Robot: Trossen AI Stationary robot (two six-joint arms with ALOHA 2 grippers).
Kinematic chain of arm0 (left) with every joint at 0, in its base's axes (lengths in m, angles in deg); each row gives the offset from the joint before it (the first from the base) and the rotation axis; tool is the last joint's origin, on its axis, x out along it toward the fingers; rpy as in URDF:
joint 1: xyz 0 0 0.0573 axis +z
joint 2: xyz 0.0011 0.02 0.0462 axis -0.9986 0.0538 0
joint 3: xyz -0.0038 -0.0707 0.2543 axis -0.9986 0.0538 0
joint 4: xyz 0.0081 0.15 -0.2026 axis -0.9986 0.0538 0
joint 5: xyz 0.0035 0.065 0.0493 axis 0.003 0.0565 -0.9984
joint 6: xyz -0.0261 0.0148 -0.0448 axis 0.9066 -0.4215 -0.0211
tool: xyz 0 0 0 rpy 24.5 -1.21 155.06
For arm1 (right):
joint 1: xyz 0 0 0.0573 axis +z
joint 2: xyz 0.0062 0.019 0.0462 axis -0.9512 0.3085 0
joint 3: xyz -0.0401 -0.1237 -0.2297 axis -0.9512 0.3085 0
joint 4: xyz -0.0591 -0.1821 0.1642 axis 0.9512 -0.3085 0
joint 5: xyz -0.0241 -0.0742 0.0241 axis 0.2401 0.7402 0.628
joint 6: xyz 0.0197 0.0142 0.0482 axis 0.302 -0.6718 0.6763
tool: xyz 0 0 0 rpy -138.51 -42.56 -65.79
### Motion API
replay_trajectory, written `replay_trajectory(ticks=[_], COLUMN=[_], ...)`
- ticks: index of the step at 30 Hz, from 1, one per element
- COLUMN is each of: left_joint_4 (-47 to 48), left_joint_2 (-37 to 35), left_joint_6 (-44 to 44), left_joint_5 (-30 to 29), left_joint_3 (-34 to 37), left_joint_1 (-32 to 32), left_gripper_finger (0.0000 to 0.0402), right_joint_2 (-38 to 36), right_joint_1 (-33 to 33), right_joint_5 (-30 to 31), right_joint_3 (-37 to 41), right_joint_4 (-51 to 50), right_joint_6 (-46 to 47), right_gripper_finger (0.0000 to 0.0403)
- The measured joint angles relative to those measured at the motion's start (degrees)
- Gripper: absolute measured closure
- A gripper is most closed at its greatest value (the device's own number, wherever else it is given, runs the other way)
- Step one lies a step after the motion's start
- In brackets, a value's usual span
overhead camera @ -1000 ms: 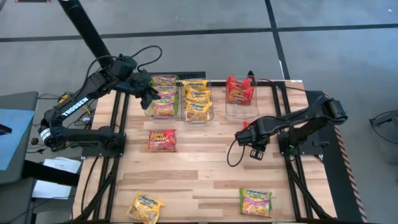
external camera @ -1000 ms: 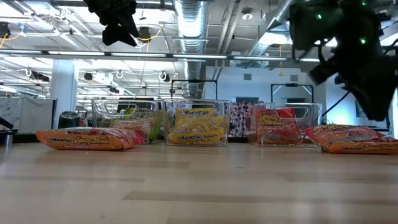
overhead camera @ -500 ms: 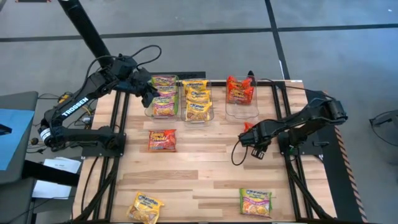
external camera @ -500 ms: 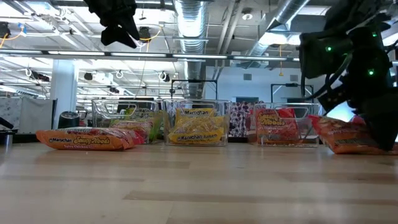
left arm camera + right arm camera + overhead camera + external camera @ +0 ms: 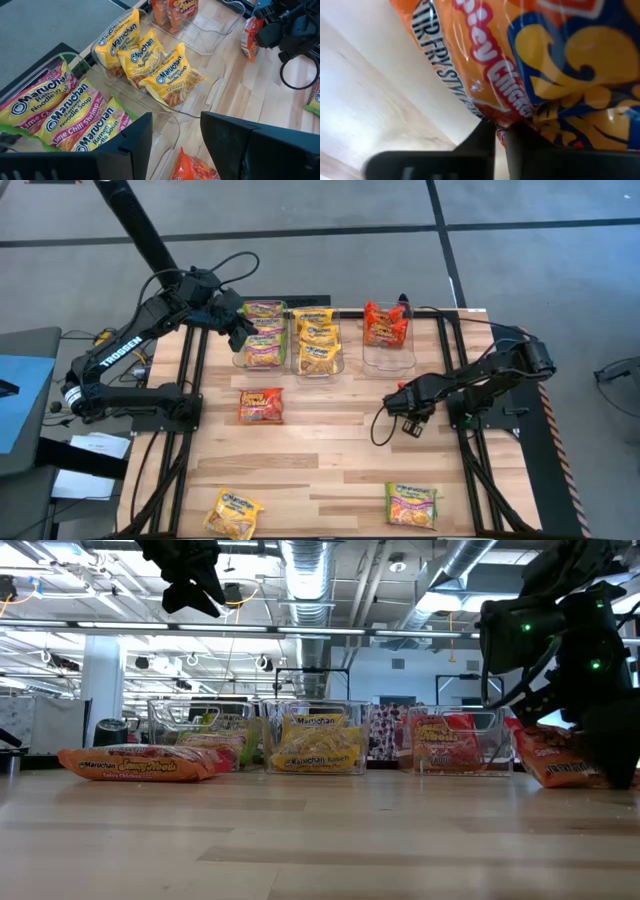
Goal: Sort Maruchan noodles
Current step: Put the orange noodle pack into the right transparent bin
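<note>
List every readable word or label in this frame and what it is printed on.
"TROSSEN": left arm.
"Maruchan Ramen Noodle Soup": yellow packets in the middle bin.
"Maruchan Ramen Noodle Soup, Lime Chili Shrimp": green-and-pink packets.
"Maruchan": loose red-orange packet.
"Chicken": packet pinched in the right gripper.
Smaller print: unreadable.

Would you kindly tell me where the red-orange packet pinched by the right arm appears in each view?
High view: red-orange packet at the right tool, below the right bin.
Low view: far right, beside that bin.
Left wrist view: upper right.
Right wrist view: fills the picture.
Shared landmark: the right bin.
</note>
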Motion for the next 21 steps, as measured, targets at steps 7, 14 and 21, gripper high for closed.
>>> replay_trajectory(ticks=[7, 14, 21], left_joint_4=[0.00, -0.02, -0.07], left_joint_2=[0.00, 0.00, 0.00], left_joint_6=[0.01, 0.01, -0.14], left_joint_5=[-0.05, -0.07, -0.09], left_joint_3=[0.02, 0.02, 0.02], left_joint_1=[0.00, 0.00, 0.00], left_gripper_finger=[0.0248, 0.0248, 0.0248], right_joint_2=[0.16, 0.28, 0.21], right_joint_1=[0.00, 2.22, 7.07], right_joint_5=[-0.84, -2.77, -2.80], right_joint_3=[-2.16, -8.63, -15.27], right_joint_4=[-1.48, -6.11, -10.34], right_joint_6=[-0.16, -0.07, 3.59], right_gripper_finger=[0.0391, 0.0397, 0.0397])
